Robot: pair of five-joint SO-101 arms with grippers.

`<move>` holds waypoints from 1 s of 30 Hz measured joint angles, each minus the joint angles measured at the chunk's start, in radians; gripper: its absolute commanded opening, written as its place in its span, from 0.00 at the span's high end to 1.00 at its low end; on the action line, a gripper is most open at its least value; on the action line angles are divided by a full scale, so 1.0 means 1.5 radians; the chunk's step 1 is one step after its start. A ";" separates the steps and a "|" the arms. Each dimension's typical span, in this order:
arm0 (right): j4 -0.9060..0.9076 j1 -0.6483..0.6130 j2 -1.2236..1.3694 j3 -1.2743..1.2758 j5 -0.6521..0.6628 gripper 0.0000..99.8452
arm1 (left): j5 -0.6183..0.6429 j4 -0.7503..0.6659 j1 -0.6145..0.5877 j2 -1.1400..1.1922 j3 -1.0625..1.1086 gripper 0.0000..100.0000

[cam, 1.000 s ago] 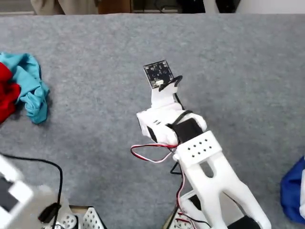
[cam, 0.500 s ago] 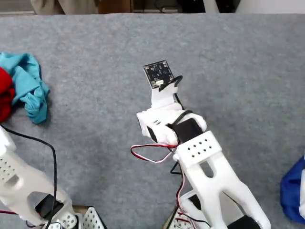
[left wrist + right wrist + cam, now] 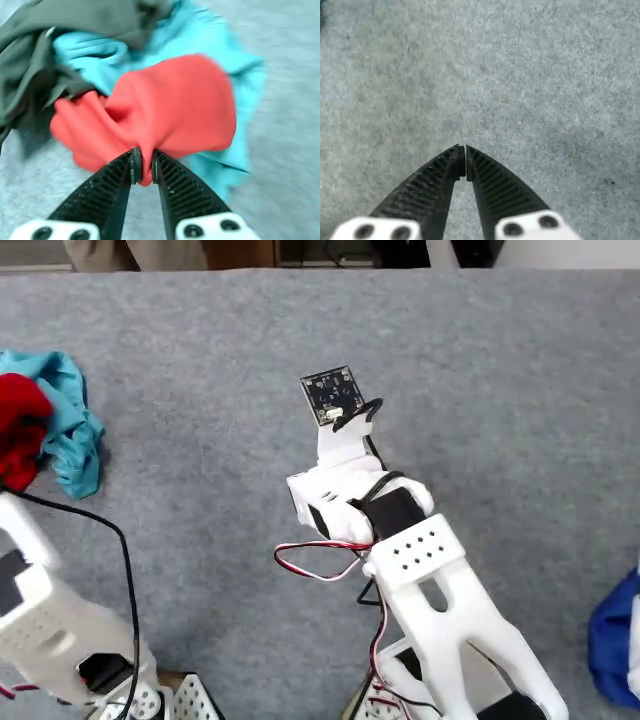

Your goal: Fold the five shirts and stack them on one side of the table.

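The left end effector [image 3: 142, 167] pinched a fold of the red shirt [image 3: 170, 110] between its tips. Just beyond it, the turquoise shirt [image 3: 200, 30] lay beneath the red one, touching a dark grey shirt [image 3: 75, 20]. The right end effector [image 3: 465, 162] was pressed together, holding nothing, over the bare grey tabletop [image 3: 545, 75]. A blue shirt [image 3: 612, 640] lay well apart from both.

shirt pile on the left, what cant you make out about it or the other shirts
High view: red shirt and teal shirt run off the frame edge, spread unknown.
Left wrist view: dark shirt is cut by the edge and blurred.
High view: blue shirt is mostly cut off at the edge.
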 measured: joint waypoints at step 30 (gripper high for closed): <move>0.127 0.489 0.000 0.000 0.128 0.93 | 0.172 0.190 0.625 -0.308 0.062 0.72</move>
